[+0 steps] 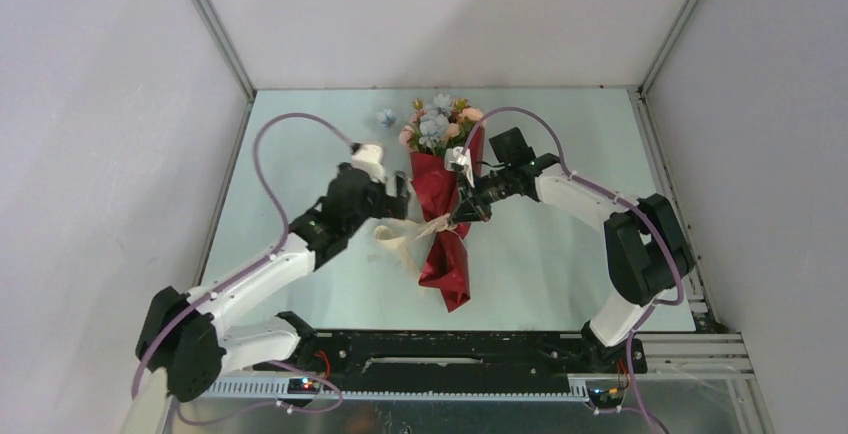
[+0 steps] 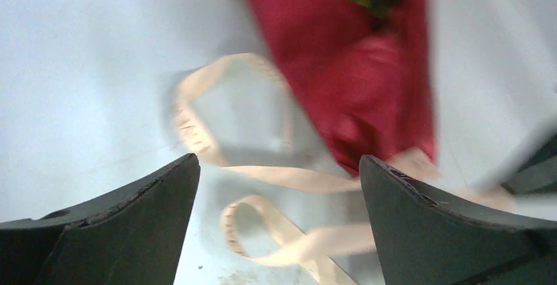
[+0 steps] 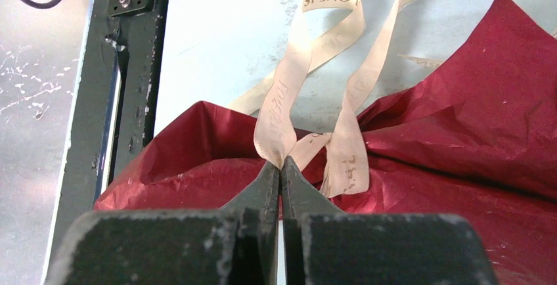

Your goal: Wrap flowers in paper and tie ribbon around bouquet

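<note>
While you look down from the top, bouquet: the paper (image 1: 440, 189) wraps the flowers (image 1: 437, 124) mid-tabletop (image 1: 560, 274), heads toward the far edge.
Top view, ribbon: the ribbon (image 1: 400, 239) loops loosely left of the wrap, reaching its waist.
Top view, arms: left gripper (image 1: 398, 197) just beside the wrap's left side; right gripper (image 1: 459, 215) at its waist.
Left wrist, tool: jaws spread wide, nothing between them; ribbon loops lie below.
Right wrist, tool: jaws pressed together, pinching 1 ribbon strand at the tips, over the paper.
Handling: you should find the ribbon light, limp and likely slippery, so take it flat near a free end. The paper looks crinkly and springy; hold the waist, never the heads.
</note>
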`<move>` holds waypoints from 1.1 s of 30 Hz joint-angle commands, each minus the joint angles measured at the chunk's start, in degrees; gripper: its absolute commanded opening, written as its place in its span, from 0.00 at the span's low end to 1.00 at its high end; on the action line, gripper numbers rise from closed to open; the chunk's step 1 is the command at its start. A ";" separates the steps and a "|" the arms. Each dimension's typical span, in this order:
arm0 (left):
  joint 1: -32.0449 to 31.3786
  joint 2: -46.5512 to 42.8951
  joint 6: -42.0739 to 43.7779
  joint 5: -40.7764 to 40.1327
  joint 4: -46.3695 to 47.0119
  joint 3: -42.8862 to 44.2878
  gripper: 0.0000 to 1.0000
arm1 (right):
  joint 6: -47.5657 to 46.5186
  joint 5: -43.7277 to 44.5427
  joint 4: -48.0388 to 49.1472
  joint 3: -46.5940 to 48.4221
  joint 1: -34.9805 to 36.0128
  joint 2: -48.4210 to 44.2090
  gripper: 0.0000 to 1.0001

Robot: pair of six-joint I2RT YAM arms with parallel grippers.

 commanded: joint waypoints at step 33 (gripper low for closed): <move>4.63 1.57 -35.05 -19.03 -25.40 2.39 0.00 | 33.10 21.95 21.08 -6.40 0.91 -6.26 0.00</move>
